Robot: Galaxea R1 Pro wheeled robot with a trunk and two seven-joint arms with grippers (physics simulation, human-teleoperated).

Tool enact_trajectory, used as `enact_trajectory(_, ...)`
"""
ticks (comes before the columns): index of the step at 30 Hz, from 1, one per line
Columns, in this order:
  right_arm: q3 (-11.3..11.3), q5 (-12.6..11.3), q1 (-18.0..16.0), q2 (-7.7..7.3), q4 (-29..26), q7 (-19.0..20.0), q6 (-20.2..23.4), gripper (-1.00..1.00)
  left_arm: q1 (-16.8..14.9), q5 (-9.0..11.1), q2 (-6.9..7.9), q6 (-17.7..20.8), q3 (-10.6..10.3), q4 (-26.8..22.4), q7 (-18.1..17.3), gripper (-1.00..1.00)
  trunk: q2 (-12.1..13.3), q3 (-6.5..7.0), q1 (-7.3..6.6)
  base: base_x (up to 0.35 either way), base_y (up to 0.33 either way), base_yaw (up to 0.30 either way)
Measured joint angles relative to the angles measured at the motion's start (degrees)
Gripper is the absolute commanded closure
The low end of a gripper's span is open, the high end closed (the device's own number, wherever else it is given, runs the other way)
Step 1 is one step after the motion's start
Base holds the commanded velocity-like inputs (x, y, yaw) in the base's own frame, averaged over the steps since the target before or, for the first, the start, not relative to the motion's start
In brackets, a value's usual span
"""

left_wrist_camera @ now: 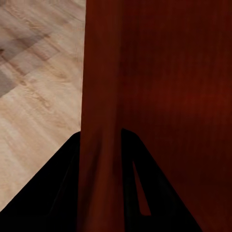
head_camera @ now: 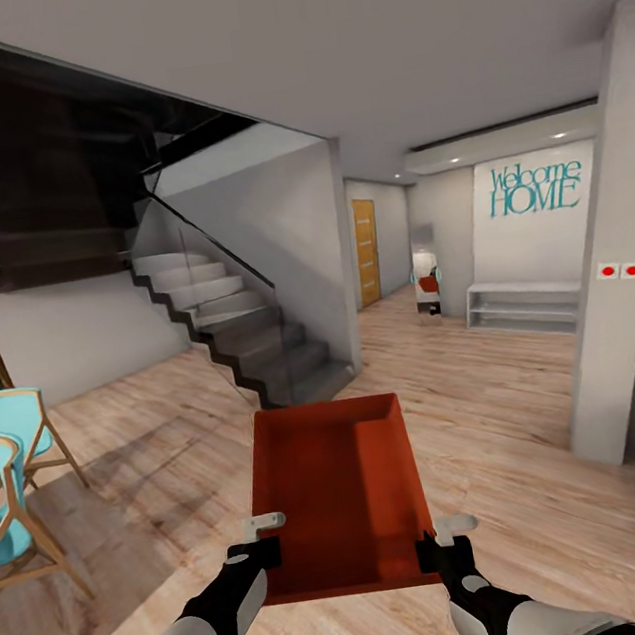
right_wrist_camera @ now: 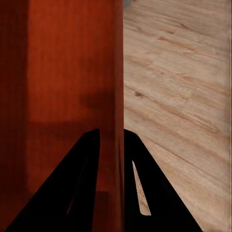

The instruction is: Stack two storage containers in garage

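I hold one orange-red storage container (head_camera: 338, 496) level above the light wood-plank floor (head_camera: 491, 404), open side up and nothing inside it. My left gripper (head_camera: 260, 553) is shut on its left wall near the front corner. My right gripper (head_camera: 431, 552) is shut on its right wall. In the left wrist view the thin red container wall (left_wrist_camera: 99, 145) runs between the two dark fingers (left_wrist_camera: 53, 193). The right wrist view shows the same: the container wall (right_wrist_camera: 116, 121) pinched between black fingers (right_wrist_camera: 140, 188).
A grey staircase (head_camera: 250, 337) with a glass side rises ahead at the left. A hallway leads to a yellow door (head_camera: 367, 250) and a "Welcome HOME" wall (head_camera: 534, 188) with a white bench (head_camera: 523, 304). A pale pillar (head_camera: 616, 286) stands right; turquoise chairs (head_camera: 11, 472) stand left.
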Motion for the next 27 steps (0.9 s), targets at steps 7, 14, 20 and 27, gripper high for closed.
enact_trajectory(7,0.0,-0.1,0.0,0.00,0.0,0.0,0.0,1.00,0.0,0.0,0.00,0.0,0.0,0.0,0.0,1.00,0.0,0.00,0.00,0.000,0.000,-0.280)
enact_trajectory(14,0.0,0.0,0.0,0.00,0.0,0.0,0.0,1.00,0.0,0.0,0.00,0.0,0.0,0.0,0.0,1.00,0.0,0.00,0.00,0.000,0.000,-0.279)
enact_trajectory(20,0.0,0.1,0.0,-0.01,0.0,0.0,0.0,1.00,0.0,0.0,0.00,0.0,0.0,-0.1,0.0,1.00,0.0,0.00,0.00,0.000,0.000,-0.279)
enact_trajectory(27,-0.1,0.1,0.0,-0.01,0.0,0.0,0.0,1.00,0.0,0.0,0.00,0.0,-0.1,-0.1,0.0,1.00,0.0,0.00,0.00,0.000,0.000,-0.279)
